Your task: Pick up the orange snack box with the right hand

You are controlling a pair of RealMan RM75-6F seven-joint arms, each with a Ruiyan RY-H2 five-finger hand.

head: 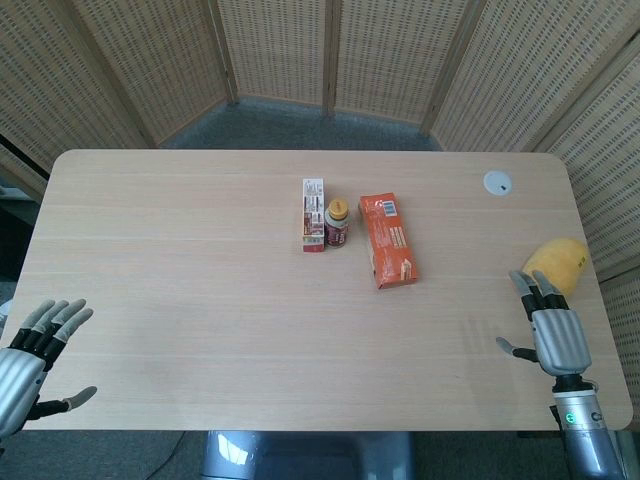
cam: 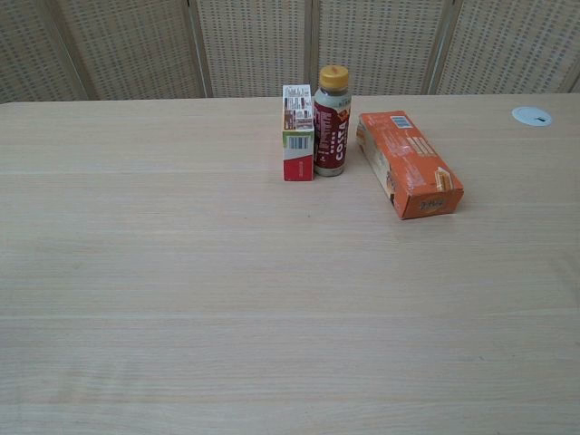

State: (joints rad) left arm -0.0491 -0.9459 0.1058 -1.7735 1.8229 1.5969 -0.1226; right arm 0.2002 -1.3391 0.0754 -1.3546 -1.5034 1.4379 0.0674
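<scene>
The orange snack box [head: 389, 240] lies flat near the middle of the table, and the chest view shows it [cam: 409, 162] right of centre. My right hand [head: 549, 327] hovers over the table's near right corner, fingers straight and spread, holding nothing, well to the right of the box and nearer to me. My left hand [head: 30, 361] is at the near left corner, fingers apart and empty. Neither hand appears in the chest view.
A small bottle with a yellow cap [head: 337, 223] and a red-and-white carton [head: 314, 214] stand just left of the box. A yellow object [head: 558, 263] lies at the right edge, just beyond my right hand. A white disc [head: 497, 182] sits far right.
</scene>
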